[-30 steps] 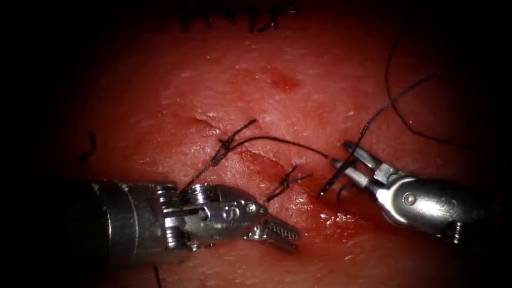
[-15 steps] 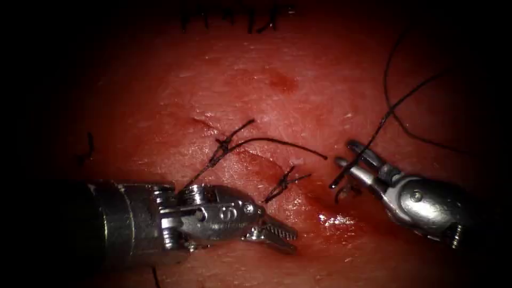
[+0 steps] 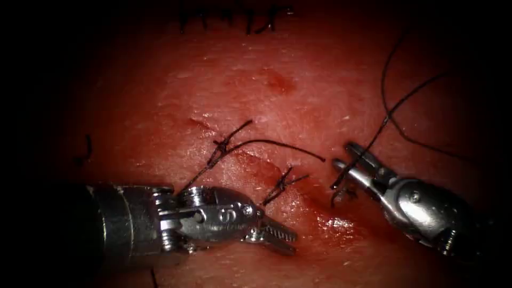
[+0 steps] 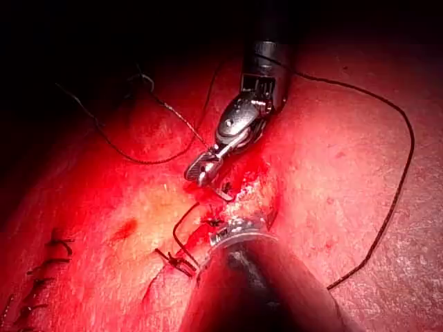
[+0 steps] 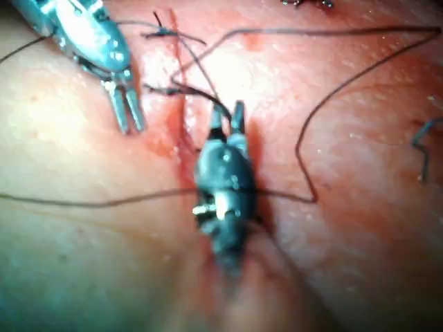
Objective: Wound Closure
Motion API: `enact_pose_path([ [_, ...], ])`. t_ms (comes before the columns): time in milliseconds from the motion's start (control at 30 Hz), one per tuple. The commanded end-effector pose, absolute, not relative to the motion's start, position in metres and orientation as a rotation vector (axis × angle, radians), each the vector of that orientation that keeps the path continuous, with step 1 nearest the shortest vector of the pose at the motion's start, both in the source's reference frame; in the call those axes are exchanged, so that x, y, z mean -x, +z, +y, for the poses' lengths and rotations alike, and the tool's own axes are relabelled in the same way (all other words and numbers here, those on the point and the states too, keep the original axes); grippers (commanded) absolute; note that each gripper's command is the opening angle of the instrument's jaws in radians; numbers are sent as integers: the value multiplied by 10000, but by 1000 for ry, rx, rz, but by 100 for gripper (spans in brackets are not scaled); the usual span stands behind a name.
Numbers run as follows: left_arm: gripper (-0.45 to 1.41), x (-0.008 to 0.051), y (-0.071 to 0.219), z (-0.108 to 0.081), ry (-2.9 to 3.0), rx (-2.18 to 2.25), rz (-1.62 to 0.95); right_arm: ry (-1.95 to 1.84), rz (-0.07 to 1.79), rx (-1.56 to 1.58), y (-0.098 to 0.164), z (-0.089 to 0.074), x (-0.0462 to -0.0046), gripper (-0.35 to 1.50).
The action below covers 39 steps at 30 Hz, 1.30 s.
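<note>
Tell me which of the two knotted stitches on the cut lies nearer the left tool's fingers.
The lower stitch, the smaller knot just above the left tool's open fingers. The upper stitch sits farther up the cut, with a long thread tail running right.

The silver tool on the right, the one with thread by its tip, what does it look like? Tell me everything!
The right arm's tool is shiny silver metal: a rounded wrist with a small round pin, then two slim jaws, slightly parted. It slants in from the right, tips aimed up and left, on the right side of the cut. A dark thread runs between the jaws and trails away up and right over the tissue; whether they pinch it is hard to tell. No needle is in them.
</note>
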State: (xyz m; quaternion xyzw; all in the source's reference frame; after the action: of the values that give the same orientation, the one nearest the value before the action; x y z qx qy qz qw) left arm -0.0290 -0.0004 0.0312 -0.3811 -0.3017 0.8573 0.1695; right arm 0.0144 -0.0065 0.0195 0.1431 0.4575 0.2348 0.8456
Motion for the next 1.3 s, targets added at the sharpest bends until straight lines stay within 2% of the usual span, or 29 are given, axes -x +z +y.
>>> enact_pose_path([
  [33,-11,296,317,-5,2437,1084,-859,512,971,-330,203,-76,-151,-35],
  [1300,-13,296,317,-5,2437,1083,-851,733,901,-567,211,-112,-151,-35],
])
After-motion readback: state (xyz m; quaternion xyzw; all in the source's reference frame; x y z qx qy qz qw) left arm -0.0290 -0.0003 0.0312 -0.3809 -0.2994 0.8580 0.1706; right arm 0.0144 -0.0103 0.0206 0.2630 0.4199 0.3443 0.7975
